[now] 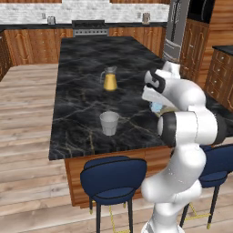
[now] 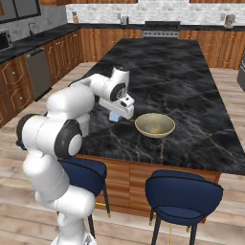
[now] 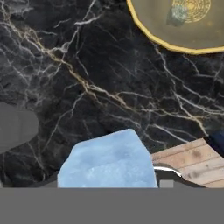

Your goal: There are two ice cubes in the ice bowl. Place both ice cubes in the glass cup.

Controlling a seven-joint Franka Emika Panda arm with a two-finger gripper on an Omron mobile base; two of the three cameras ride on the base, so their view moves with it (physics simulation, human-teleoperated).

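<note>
Ice cube (image 3: 108, 159) in claw (image 2: 115, 116), pitcher (image 1: 109, 79) behind cup (image 1: 109, 123)

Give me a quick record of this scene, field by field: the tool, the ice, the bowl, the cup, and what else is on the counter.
tool: closed on an ice cube, held above the counter
held ice cube: pale blue, between the fingers, outside the bowl
second ice cube: lying in the ice bowl
ice bowl: tan, on the black marble counter, beside the tool
glass cup: upright near the counter's front edge, looks empty
pitcher: orange liquid, behind the cup
</note>
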